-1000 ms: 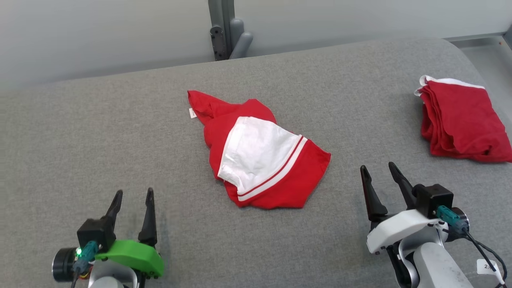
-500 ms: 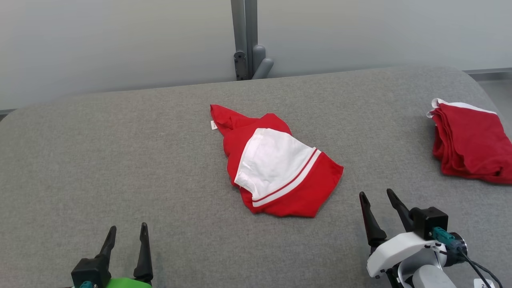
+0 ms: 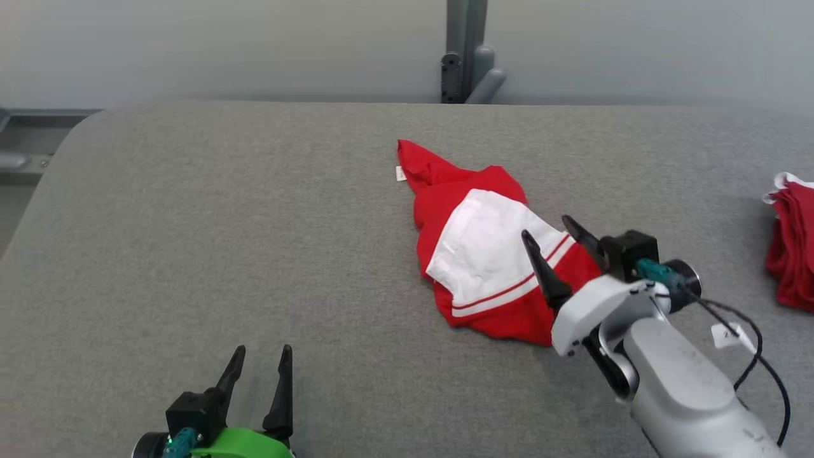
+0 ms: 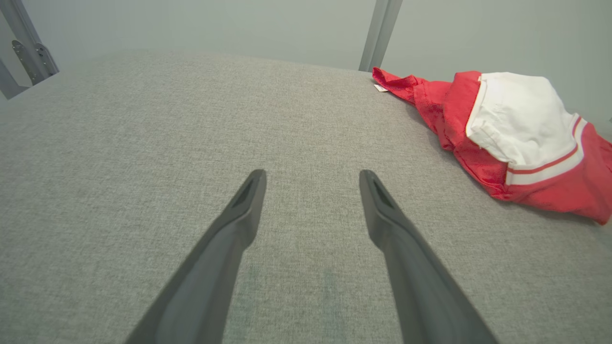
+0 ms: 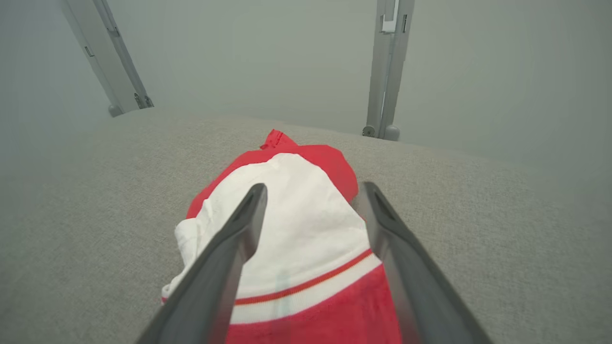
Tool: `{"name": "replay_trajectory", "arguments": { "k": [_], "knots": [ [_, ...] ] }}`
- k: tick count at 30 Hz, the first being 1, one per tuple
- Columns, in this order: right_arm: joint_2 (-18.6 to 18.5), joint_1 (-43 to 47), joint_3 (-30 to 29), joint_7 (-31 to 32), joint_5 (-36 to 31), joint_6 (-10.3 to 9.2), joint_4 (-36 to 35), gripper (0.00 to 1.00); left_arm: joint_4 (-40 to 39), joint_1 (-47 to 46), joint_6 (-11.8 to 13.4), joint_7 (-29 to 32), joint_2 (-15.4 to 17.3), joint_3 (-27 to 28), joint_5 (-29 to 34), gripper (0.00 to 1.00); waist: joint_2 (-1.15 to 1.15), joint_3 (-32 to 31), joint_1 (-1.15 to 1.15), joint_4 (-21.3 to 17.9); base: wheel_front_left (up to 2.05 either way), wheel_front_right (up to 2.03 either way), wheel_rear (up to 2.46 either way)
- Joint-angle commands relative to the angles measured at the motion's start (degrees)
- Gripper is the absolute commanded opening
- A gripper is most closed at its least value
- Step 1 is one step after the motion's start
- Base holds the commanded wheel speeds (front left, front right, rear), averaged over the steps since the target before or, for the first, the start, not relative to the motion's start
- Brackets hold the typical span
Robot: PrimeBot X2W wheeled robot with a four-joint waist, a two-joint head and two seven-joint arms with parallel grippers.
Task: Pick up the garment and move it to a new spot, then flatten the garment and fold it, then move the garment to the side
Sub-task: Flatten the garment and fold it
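Head camera has swung since a second ago, so the whole frame shift is the view, not the cloth. The red-and-white crumpled garment (image 3: 483, 254) lies in the same heap as before, mid-way across the grey fabric-covered tabletop (image 3: 222, 222), red tail pointing far-left and the white panel with its red stripe facing up.

Real change: the right gripper (image 3: 545, 227) was parked near-right of the heap, well apart from it. It has now come in over the heap's near-right edge. In the right wrist view the right gripper (image 5: 314, 186) has its fingers spread wide, straddling the white panel of the garment (image 5: 296, 215), nothing between them yet. Can't tell whether the tips touch the cloth or hang just above it.

The left gripper (image 3: 264, 348) is still at near-left, fingers apart and empty, well clear. From its own wrist view the left gripper (image 4: 311, 172) sees the garment (image 4: 516, 129) off to its right.

The folded red stack of cloth (image 3: 792, 254) at the far right edge is untouched.

Read: this is the reach for the first pick, so the task is barely started. Next it needs to drop and close on a bunched fold, not the flat panel, or the fingers may slide off a single layer.
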Motion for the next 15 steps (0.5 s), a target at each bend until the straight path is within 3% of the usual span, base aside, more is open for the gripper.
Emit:
{"name": "replay_trajectory", "arguments": {
  "k": [1, 8, 15],
  "knots": [
    [-1.09, -2.42, 1.36, 0.63, 0.89, -0.08, 1.55, 1.0, 0.25, -1.29, -0.09, 0.0, 0.15, -0.47, -0.44, 1.0, 0.0, 2.32, 0.0, 4.77, 0.0, 0.0, 0.0],
    [-4.42, -13.59, 10.41, 5.7, 6.88, -0.08, 11.58, 1.0, 0.8, -1.25, 0.51, 0.0, 0.13, -1.91, -2.07, 1.0, 0.0, 3.32, 0.0, 10.67, 0.0, 0.0, 0.0],
    [-7.04, -19.86, 15.24, 7.33, 10.93, -0.08, 19.57, 1.0, 0.25, -1.67, 0.88, 0.0, 0.12, -2.85, -2.99, 1.0, 0.0, 4.65, 0.0, 12.92, 0.0, 0.0, 0.0]
  ]
}}
